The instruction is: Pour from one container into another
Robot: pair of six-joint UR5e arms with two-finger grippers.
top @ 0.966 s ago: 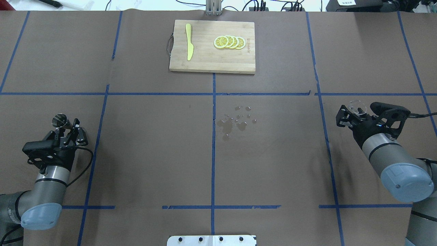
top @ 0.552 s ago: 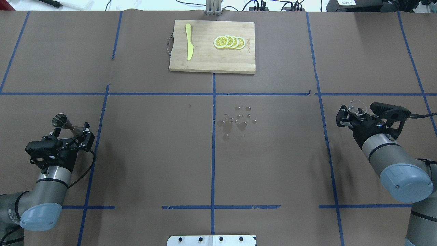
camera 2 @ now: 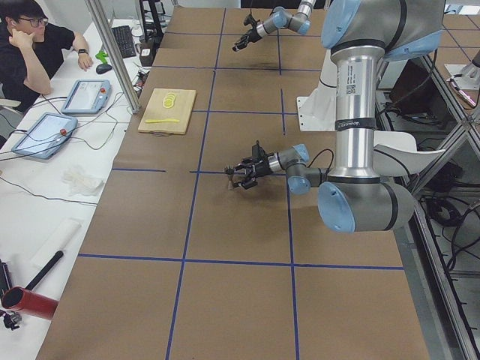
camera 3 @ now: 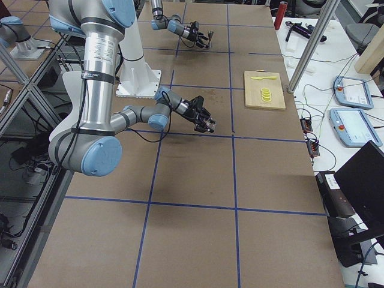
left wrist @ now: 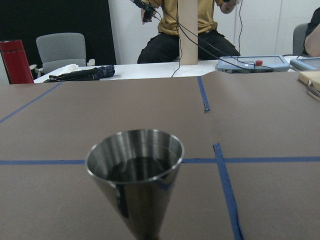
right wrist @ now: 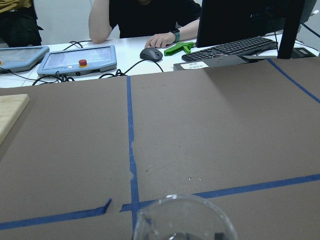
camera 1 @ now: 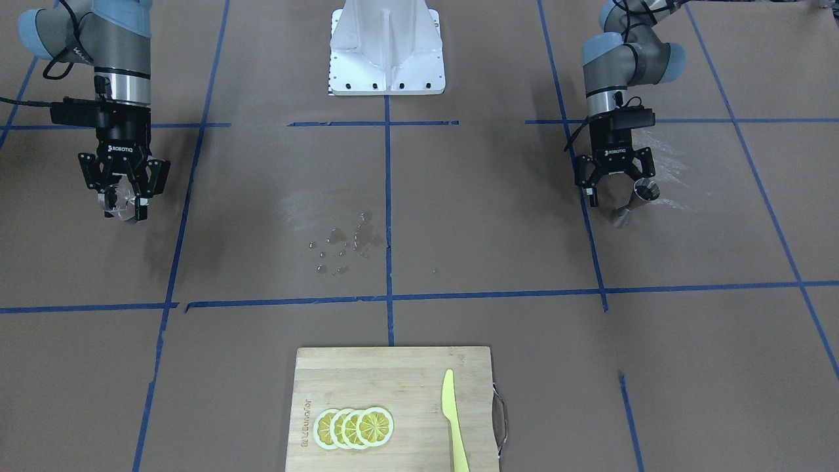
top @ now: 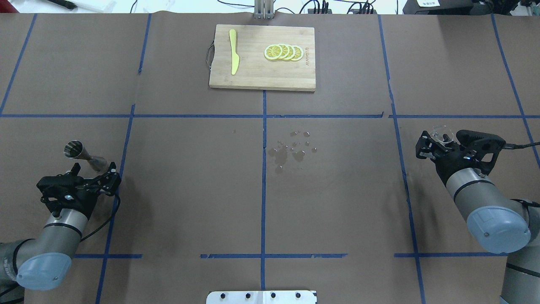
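Left gripper (top: 93,169), jaws spread and empty, is backing toward 6 o'clock off the jigger (top: 82,154), leaving it standing free. Right gripper (top: 438,137) is still clasping the glass cup (top: 442,131). Pour probably complete.

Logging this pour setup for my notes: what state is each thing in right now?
jigger: upright on table, not gripped.
left gripper: open.
glass cup: upright, clamped.
right gripper: shut on glass cup.
lemon slices: fanned on cutting board.
knife: flat on board.
droplets: spilled mid-table.
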